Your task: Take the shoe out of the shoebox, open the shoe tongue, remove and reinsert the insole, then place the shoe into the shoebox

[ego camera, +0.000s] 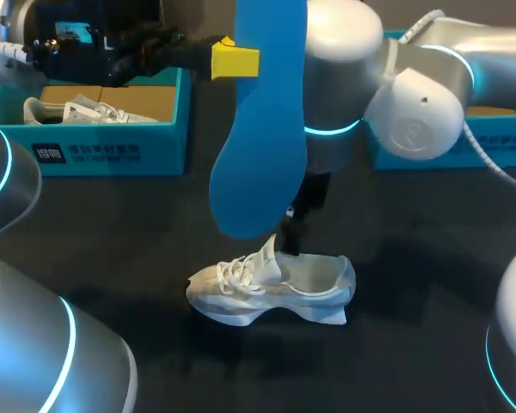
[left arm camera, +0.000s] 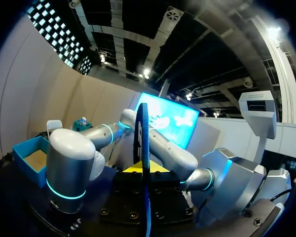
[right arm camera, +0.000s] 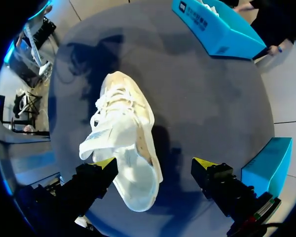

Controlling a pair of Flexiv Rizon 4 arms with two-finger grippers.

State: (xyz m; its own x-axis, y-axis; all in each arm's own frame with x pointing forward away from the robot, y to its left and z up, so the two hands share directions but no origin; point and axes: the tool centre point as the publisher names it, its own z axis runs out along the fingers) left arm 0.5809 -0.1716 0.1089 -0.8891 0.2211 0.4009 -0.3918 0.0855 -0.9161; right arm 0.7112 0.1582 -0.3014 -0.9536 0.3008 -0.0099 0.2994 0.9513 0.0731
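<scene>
Head view, clock by the worktop (ego camera: 112, 232).

- Left hand (left arm camera: 144, 168): raised at about 12 o'clock, pinching the blue insole (ego camera: 258, 129) from both sides. The insole hangs upright with its rounded end down. In the left wrist view it stands edge-on between the yellow tips.
- Shoe (ego camera: 271, 288): white, upright on its sole at about 6 o'clock, toe toward 9, heel toward 3, tongue (ego camera: 268, 258) lifted. The insole's lower end hangs above the laces and does not touch them.
- Right hand (right arm camera: 154, 165): fingers spread wide, low over the shoe's heel half. In the right wrist view the heel lies between the tips, close against one finger and well apart from the other. I can't tell whether that near finger touches.
- Shoebox (ego camera: 86, 120): blue, at 10 o'clock near the far edge, with a second shoe (ego camera: 77, 110) inside. A second blue box (ego camera: 490, 142) sits at 2 o'clock, partly behind my right arm.
- Room: the shoe stands well apart from both boxes, and dark worktop shows on every side of it.
</scene>
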